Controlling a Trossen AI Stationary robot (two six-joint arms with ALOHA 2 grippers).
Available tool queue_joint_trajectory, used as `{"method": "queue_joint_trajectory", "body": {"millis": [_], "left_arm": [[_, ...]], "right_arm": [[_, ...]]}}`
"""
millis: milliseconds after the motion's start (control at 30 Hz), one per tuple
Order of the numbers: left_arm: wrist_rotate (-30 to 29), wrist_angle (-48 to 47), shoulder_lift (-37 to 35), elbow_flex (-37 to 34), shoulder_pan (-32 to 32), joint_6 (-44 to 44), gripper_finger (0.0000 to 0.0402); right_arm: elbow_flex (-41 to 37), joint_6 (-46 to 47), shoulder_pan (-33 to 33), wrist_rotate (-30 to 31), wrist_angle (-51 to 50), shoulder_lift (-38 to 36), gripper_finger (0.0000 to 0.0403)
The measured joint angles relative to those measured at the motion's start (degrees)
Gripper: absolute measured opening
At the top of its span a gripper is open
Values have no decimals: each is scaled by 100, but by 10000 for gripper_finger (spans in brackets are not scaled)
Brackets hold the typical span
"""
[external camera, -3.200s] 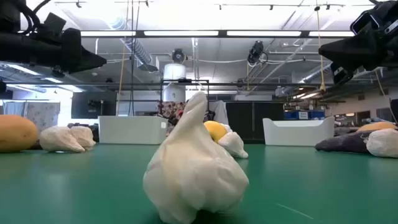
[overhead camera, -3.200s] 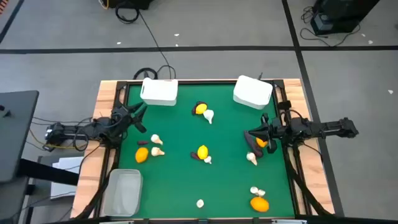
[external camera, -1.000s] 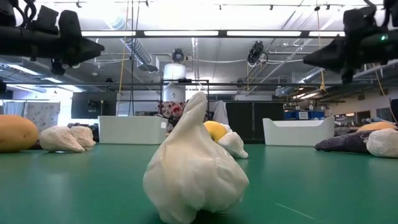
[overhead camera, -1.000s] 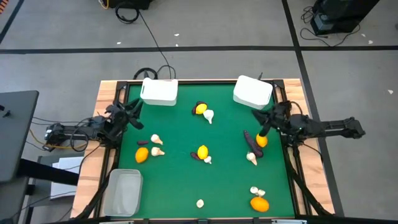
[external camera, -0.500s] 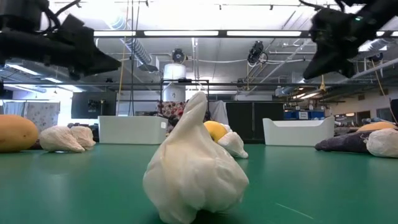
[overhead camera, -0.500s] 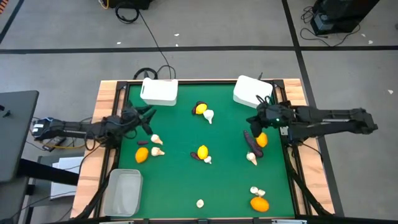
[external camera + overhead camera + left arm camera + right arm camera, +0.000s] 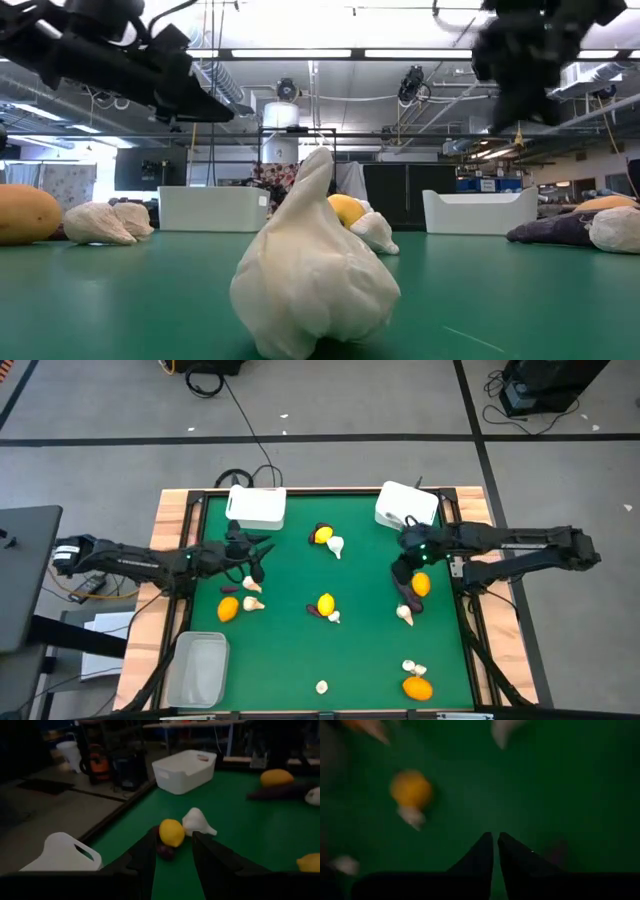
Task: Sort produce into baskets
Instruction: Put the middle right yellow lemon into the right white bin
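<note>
We see the left gripper [image 7: 252, 557] held above the mat with its jaws spread, likely to drop around the garlic bulb [image 7: 251, 585] just beside it. The right gripper [image 7: 400, 573] hangs over the dark eggplant [image 7: 404, 592], fingers nearly pressed together and holding nothing (its wrist view is blurred, so we hedge here). Citrus [image 7: 326, 603] and other bulbs lie scattered on the green mat [image 7: 290, 660]; the two white baskets [image 7: 256, 507] at the far edge and the clear basket [image 7: 199, 668] at the near left corner appear to hold nothing.

Two slim dark jointed arms; left arm [image 7: 130, 558] white near base; black tapered end effector fingers [image 7: 146, 862].
</note>
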Motion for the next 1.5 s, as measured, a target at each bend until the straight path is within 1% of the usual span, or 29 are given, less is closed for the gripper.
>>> {"method": "queue_joint_trajectory", "body": {"millis": [67,133,200,300,367,467,533,600,800,967,1167,1500], "left_arm": [[0,10,228,94,0,-4,131],[0,8,430,161,0,-109,131],[-2,35,635,221,-1,-242,131],[-3,234,898,269,-23,-282,132],[-9,373,1033,277,-56,-285,133],[-9,483,1188,277,-79,-309,137],[-12,484,1240,277,-79,-316,144],[-15,471,1267,277,-77,-318,151],[-15,458,1265,277,-79,-319,168],[-15,396,1265,277,-79,-321,170],[-15,261,1265,277,-79,-322,170],[-17,168,1265,277,-79,-323,170]], "right_arm": [[46,136,-21,-260,-658,223,77],[55,327,-37,-511,-1070,431,107],[55,486,-31,-702,-1357,597,142],[57,522,-30,-828,-1577,763,198],[57,616,-44,-758,-1710,830,233],[57,770,-138,-492,-1982,869,277],[57,911,-231,-183,-2166,889,296],[33,974,-327,-94,-2256,932,306],[-150,1225,-461,-236,-1918,1126,304],[-278,1501,-473,-190,-1891,1364,294],[-523,1772,-390,-246,-1687,1559,267],[-566,1621,-343,-488,-1543,1616,221]]}}
